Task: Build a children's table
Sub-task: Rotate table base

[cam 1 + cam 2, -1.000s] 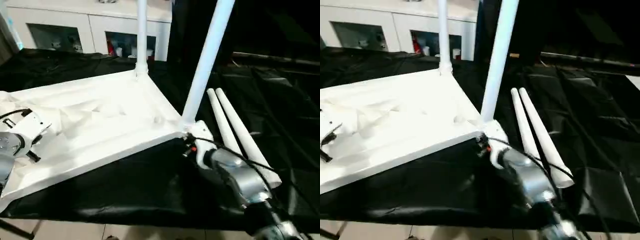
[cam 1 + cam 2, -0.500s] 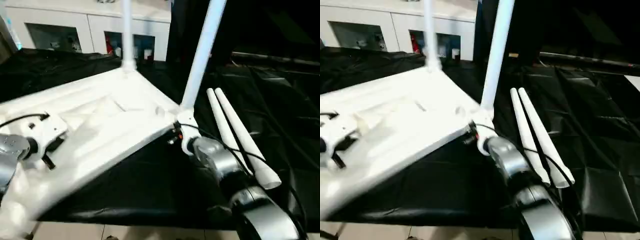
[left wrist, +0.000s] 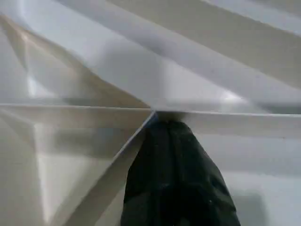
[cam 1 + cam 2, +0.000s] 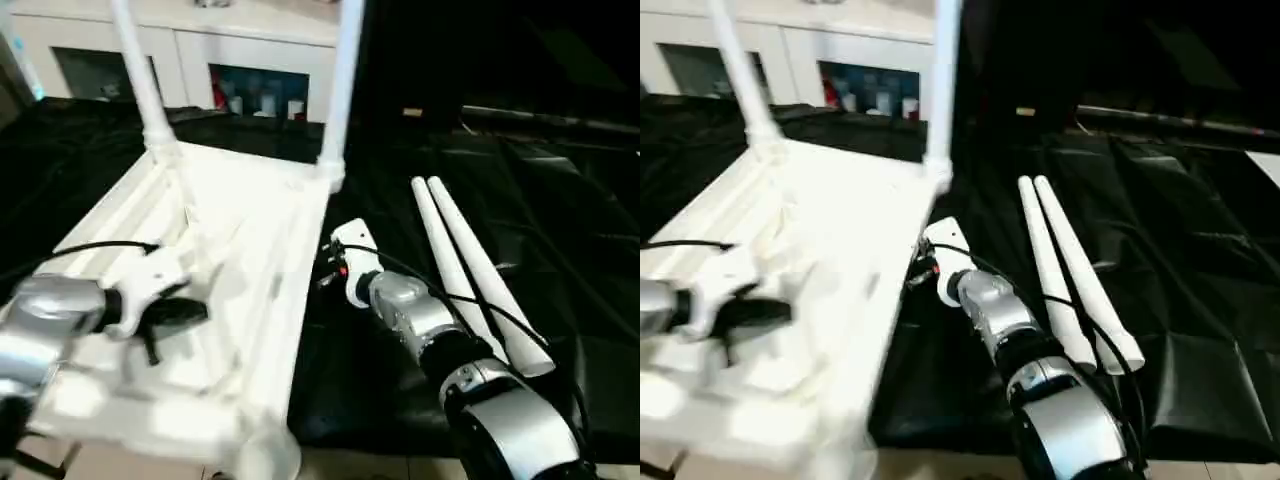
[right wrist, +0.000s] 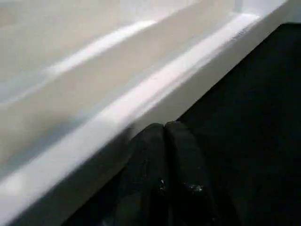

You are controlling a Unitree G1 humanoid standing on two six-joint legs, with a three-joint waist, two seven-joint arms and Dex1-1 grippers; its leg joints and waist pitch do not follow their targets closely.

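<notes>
I see the top [image 4: 250, 250] upside down on the black cloth [image 4: 560, 230], two legs [image 4: 340, 90] socketed, two spare legs [image 4: 470, 270] just beside; light, stiff, slick plastic, I judge, best held by the rim; left gripper [image 4: 185, 312] closed on its ribs, right gripper [image 5: 164, 136] closed, empty at the rim.

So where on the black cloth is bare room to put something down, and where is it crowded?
Bare black cloth lies right of the two loose legs, out to the far right edge. Crowded: the table top with two fitted legs covers the left, the left gripper over it, and the right gripper fills the strip between top and loose legs.
</notes>
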